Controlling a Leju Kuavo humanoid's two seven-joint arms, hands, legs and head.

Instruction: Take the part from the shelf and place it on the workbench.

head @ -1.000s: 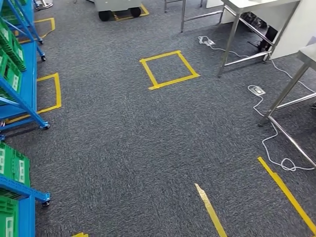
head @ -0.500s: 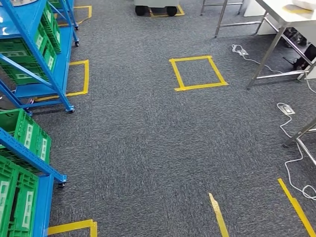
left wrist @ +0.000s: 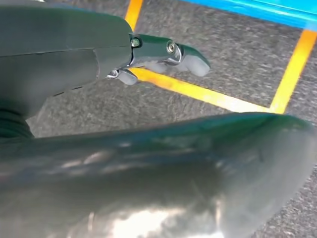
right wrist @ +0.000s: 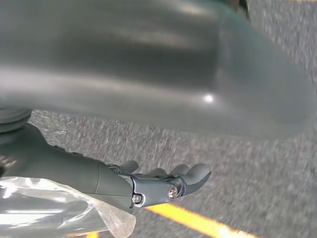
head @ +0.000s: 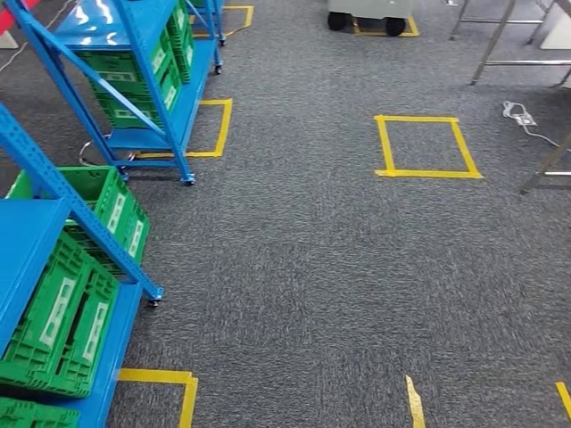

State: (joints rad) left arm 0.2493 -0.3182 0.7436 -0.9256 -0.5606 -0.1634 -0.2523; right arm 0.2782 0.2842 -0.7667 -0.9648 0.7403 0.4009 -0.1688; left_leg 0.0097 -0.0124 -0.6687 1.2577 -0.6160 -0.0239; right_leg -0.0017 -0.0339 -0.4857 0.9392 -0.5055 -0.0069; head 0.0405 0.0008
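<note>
Looking down from the head view you get the room layout, while the 2 wrist views give you the hands.

Left hand (left wrist: 112, 54): hanging low over the grey carpet (head: 303, 267), dark fingers (left wrist: 186, 54) stretched out almost straight, nothing in them, so it's open and empty. Under it runs a corner of yellow floor tape (left wrist: 209, 94), with a blue edge (left wrist: 261, 10) of a shelf just past it.

Right hand (right wrist: 123, 183): same pose, fingers (right wrist: 186, 178) straight and a little fanned, not wrapped around anything, hovering above the carpet and another yellow line (right wrist: 186, 220). Some clear shiny film (right wrist: 56, 213) sits at its wrist end; can't tell what that is.

Head view, close to far: nearest is a blue shelf (head: 40, 232) on the left with green crates (head: 64, 325) on its lower level and a stack of 2 more green crates (head: 111, 201) behind them. The upper one is open-topped, but I can't make out anything inside, and the others are too side-on to see into. So I can't tell which crate holds the part. A yellow tape corner (head: 182, 383) lies by the shelf's foot, and a short tape strip (head: 416, 406) off to the right.

Further back stands a 2nd blue shelf (head: 144, 36) on casters, also loaded with green crates (head: 144, 76). Mid-floor is a yellow tape square (head: 426, 173). At the far end: a wheeled cart (head: 367, 13), metal bench legs (head: 495, 40) and a white power strip (head: 517, 111) on the carpet.
</note>
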